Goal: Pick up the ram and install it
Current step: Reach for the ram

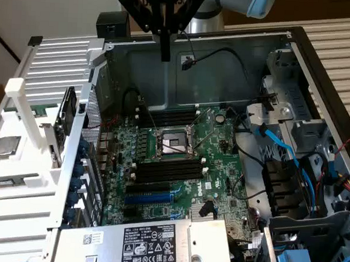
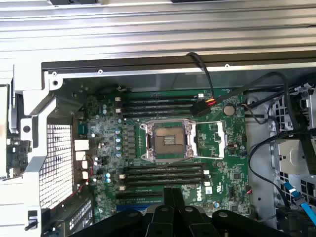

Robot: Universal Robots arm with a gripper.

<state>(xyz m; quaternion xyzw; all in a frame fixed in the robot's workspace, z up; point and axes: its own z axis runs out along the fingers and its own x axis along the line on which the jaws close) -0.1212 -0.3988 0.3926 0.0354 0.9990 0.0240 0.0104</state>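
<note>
My gripper (image 1: 165, 53) hangs high over the back of the open computer case, its fingers shut together with nothing between them. In the wrist view the gripper (image 2: 173, 196) points down at the green motherboard (image 2: 224, 163). Black memory slots (image 1: 168, 169) lie on either side of the CPU socket (image 1: 172, 144), and none of them holds a stick. On the white rack at the exterior view's left, a narrow green board that looks like the ram (image 1: 46, 108) lies partly hidden behind a white post, well away from the gripper.
The case's metal walls (image 1: 237, 58) ring the motherboard. Blue and black cables (image 1: 280, 148) and drive bays crowd the exterior view's right. The power supply (image 1: 151, 247) sits at the front. A black cable (image 2: 205, 74) crosses above the far memory slots (image 2: 158, 103).
</note>
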